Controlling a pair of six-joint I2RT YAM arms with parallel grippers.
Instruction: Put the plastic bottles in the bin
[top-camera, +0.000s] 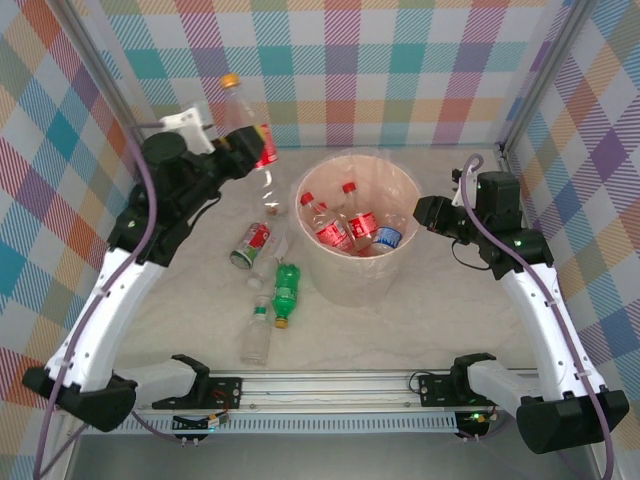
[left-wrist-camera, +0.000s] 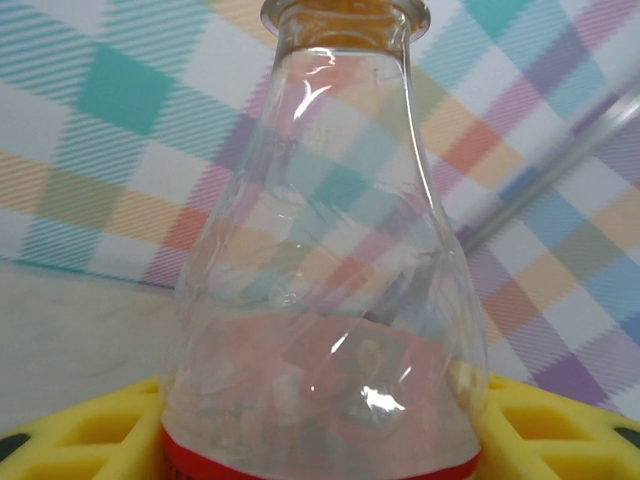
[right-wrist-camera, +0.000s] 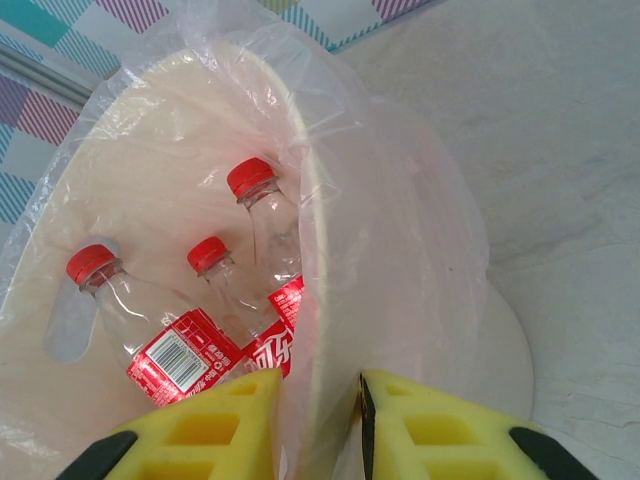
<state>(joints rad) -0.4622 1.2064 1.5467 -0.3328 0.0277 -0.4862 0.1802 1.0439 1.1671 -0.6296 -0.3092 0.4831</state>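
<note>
Plaid walls (top-camera: 400, 60); left gripper (top-camera: 240, 140) around bottle (left-wrist-camera: 320, 250), right gripper (right-wrist-camera: 318, 420) tight on bin (right-wrist-camera: 315, 290)

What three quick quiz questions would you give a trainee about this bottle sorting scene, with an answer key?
1. True or false: the left gripper grips an orange-capped bottle.
2. What is the right gripper pinching? A, the rim of the bin. B, a green bottle. C, nothing.
3. Fill in: the right wrist view shows ___ red-capped bottles inside the bin.

Key: 1 true. 2 A. 3 three.
</note>
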